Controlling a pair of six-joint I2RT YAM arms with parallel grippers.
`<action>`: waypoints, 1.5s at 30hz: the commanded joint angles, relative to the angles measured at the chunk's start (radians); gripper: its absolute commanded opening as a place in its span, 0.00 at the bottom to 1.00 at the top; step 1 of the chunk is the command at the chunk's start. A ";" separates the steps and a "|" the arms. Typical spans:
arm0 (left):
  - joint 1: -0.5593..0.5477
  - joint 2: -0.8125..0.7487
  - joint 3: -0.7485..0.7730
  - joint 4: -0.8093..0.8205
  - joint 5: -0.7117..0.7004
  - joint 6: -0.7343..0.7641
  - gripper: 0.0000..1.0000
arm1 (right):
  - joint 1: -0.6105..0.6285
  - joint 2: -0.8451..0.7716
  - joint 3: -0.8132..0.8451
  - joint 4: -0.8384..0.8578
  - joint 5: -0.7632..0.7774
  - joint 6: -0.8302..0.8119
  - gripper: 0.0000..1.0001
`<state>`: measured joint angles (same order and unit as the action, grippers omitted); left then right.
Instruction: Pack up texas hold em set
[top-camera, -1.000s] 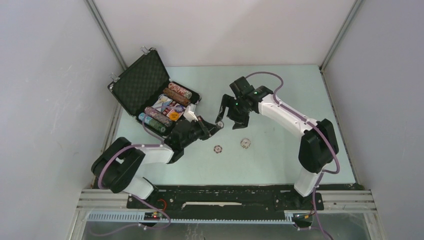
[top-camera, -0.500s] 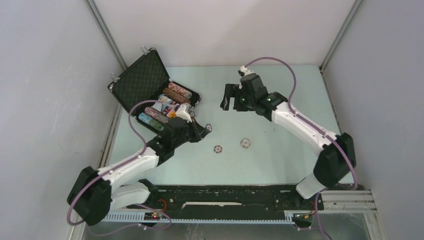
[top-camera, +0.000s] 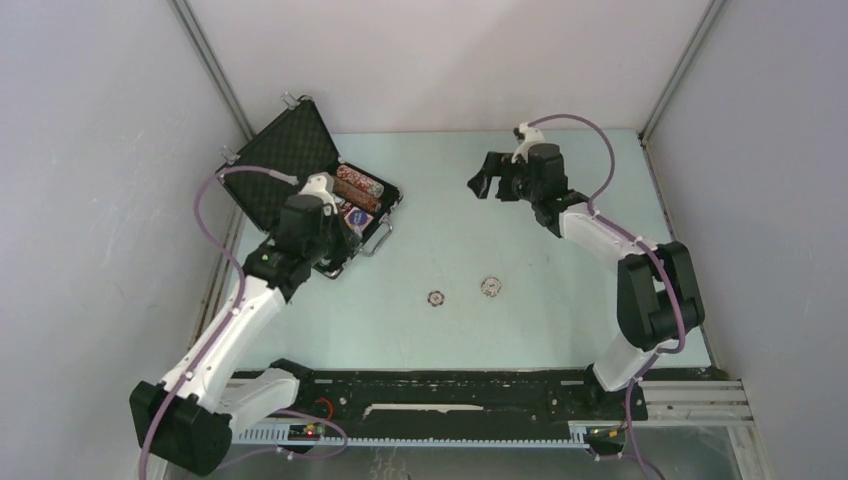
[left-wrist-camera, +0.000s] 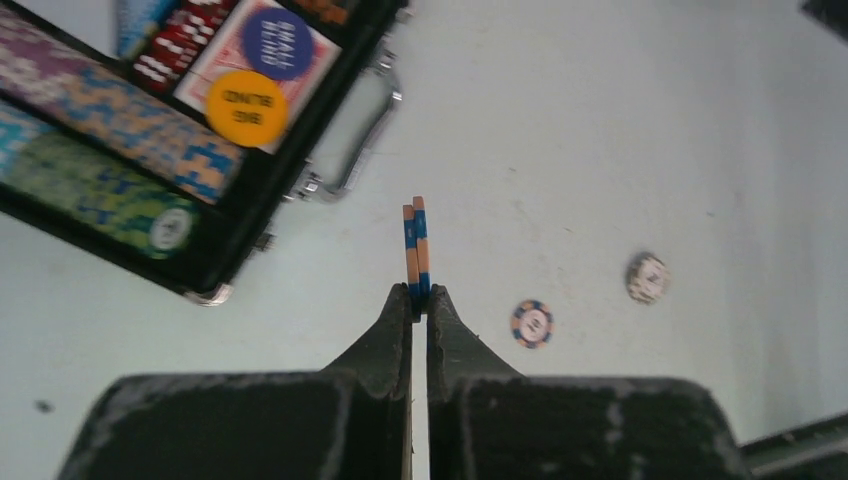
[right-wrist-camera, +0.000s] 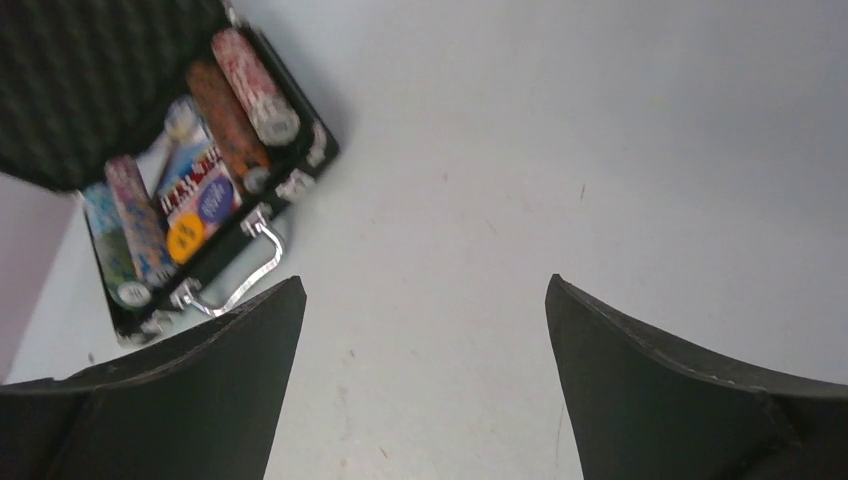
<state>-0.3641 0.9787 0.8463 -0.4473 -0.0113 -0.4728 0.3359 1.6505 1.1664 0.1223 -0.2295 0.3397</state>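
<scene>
The black case (top-camera: 283, 160) stands open at the far left, with its lid up. Rows of multicoloured chips (left-wrist-camera: 110, 110), a card deck, a blue round button (left-wrist-camera: 277, 43) and a yellow one (left-wrist-camera: 246, 108) lie in its base. My left gripper (left-wrist-camera: 420, 292) is shut on two orange-and-blue chips (left-wrist-camera: 415, 240), held edge-on just off the case's silver handle (left-wrist-camera: 350, 150). In the top view that left gripper (top-camera: 335, 243) hangs over the case's near corner. My right gripper (top-camera: 484, 183) is open and empty, raised over the far middle of the table.
Loose chips lie on the pale green table: an orange-and-blue chip (top-camera: 437, 297) and a small stack of whitish chips (top-camera: 490, 287). White walls close in the back and both sides. The case (right-wrist-camera: 300, 170) shows at the upper left of the right wrist view.
My left arm has swung from mid-table back left to the case, still pinching the chips. The right gripper has opened wider and drawn away toward the far right.
</scene>
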 joint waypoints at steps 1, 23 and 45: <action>0.088 0.117 0.167 -0.167 -0.043 0.151 0.00 | 0.019 -0.011 -0.024 0.057 -0.040 -0.114 1.00; 0.111 0.677 0.579 -0.384 -0.242 0.521 0.00 | -0.029 -0.052 -0.119 0.156 -0.105 -0.083 1.00; 0.048 0.713 0.416 -0.314 -0.185 0.537 0.00 | -0.020 -0.050 -0.128 0.180 -0.122 -0.071 1.00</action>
<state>-0.3058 1.6981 1.2789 -0.7929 -0.1967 0.0456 0.3096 1.6382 1.0412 0.2550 -0.3428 0.2848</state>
